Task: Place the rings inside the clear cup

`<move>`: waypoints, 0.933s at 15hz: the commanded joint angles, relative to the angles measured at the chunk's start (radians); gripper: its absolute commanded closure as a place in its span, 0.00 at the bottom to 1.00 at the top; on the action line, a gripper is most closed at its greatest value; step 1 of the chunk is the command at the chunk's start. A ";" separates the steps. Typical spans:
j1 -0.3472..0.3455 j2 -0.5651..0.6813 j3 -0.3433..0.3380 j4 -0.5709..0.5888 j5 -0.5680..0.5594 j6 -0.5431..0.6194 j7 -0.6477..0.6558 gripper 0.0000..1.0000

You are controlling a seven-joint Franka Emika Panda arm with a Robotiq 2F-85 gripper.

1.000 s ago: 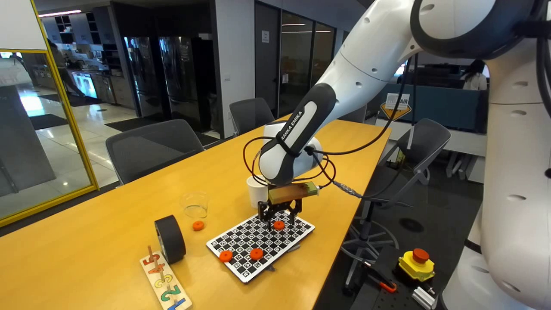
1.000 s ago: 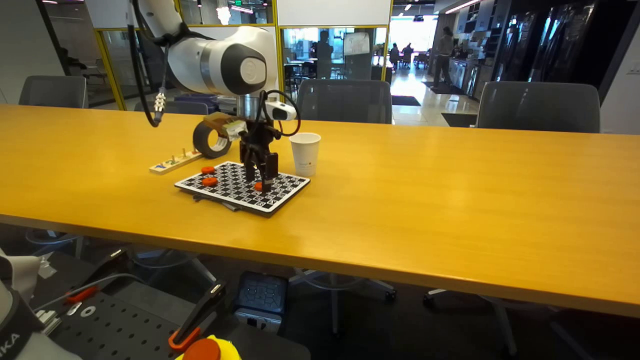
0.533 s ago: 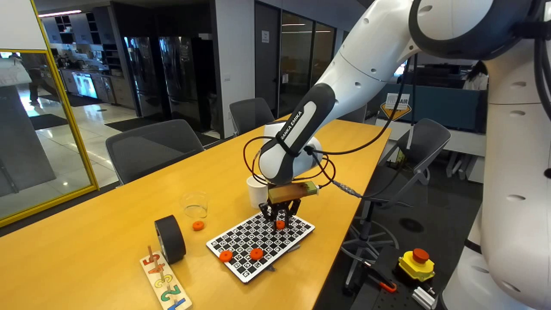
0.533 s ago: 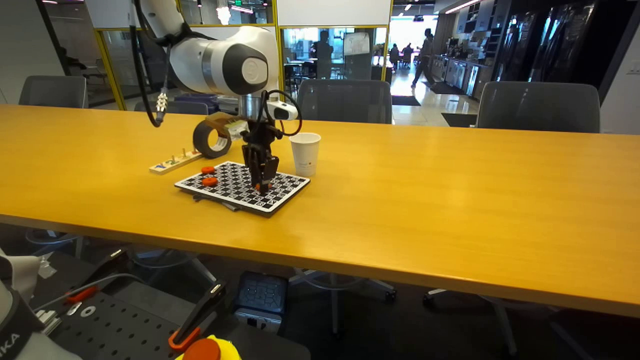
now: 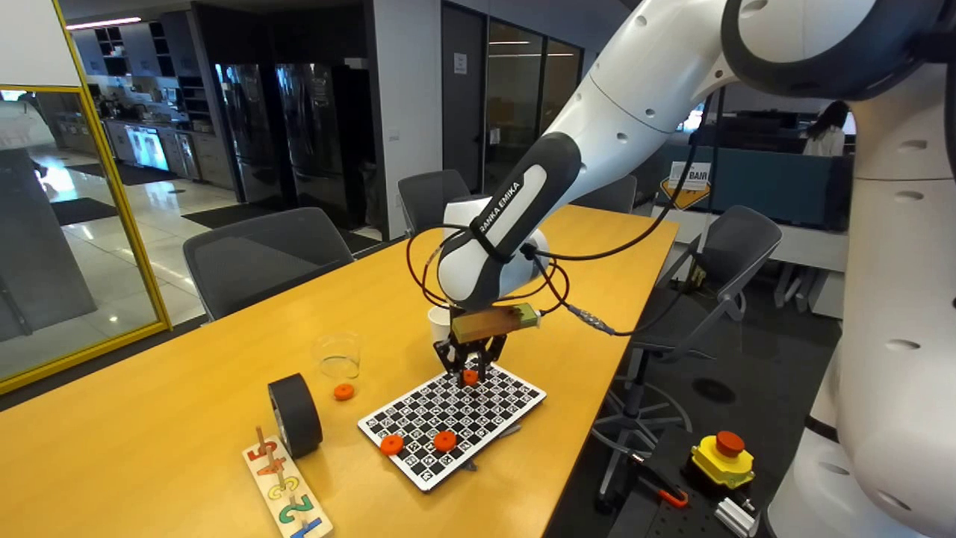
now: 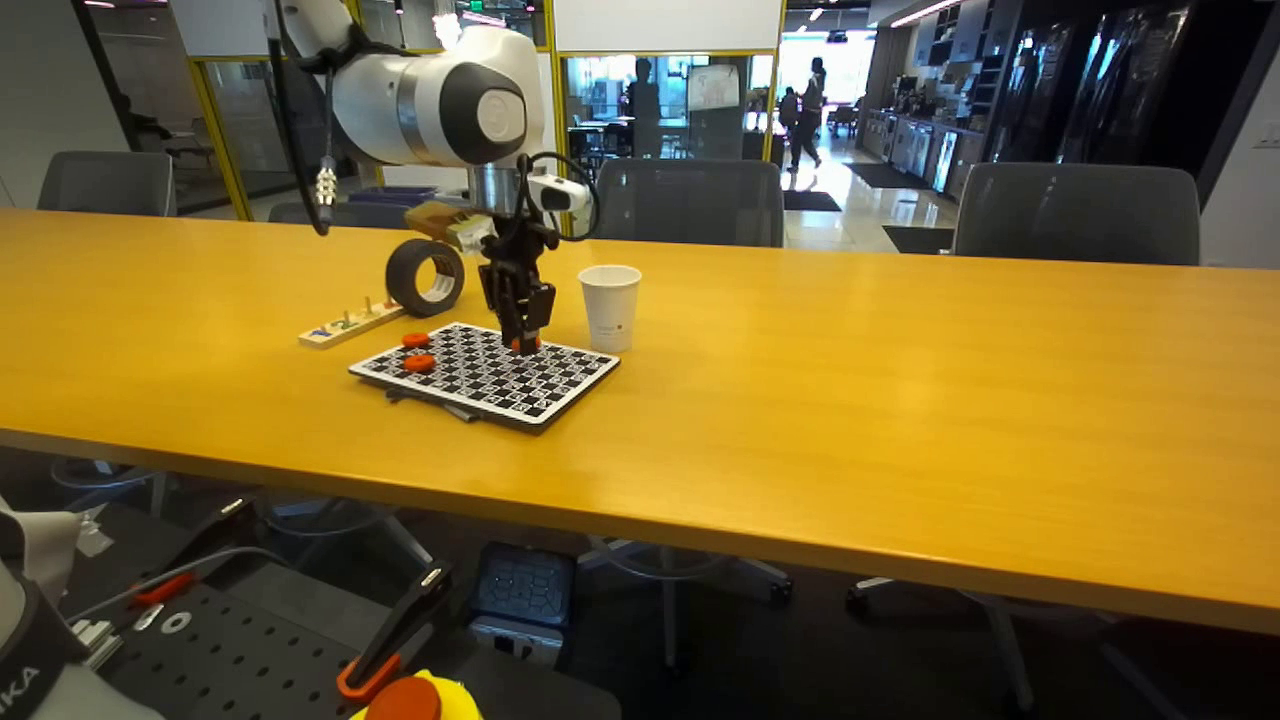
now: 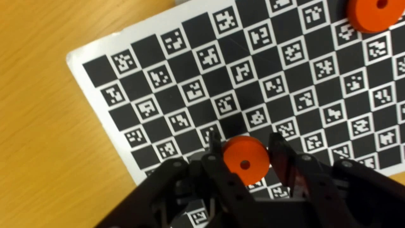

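Pincer (image 7: 245, 150) narrow, gripping one orange-red disc-shaped ring (image 7: 246, 158), which I hold over the flat black-and-white checkered board (image 7: 218, 82); two more rings (image 5: 445, 441) lie on that board, a fourth ring (image 5: 343, 391) just beside the small see-through plastic cup (image 5: 337, 356)

The flat rectangular board (image 5: 457, 411) alternates black squares with white-framed black-and-white code marks within a white border. Over the board are the black gripper (image 7: 245, 148) and an orange-red round ring (image 7: 246, 155). Two more rings (image 5: 392, 445) (image 5: 445, 441) on the board and a fourth ring (image 5: 343, 391) off it share that orange-red. Near it are a colourless clear plastic cup (image 5: 337, 357), a white cup (image 6: 610, 310), a black tape roll (image 5: 300, 415) and a pale wooden strip (image 5: 299, 489) with red, orange, yellow, green and blue numerals. The table (image 6: 850, 400) beneath it is honey-yellow.
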 commanded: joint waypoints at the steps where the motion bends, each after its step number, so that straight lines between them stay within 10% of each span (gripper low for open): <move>1: 0.053 -0.051 0.015 0.046 -0.062 -0.011 0.021 0.81; 14: 0.149 0.143 0.085 0.465 -0.142 -0.102 -0.049 0.81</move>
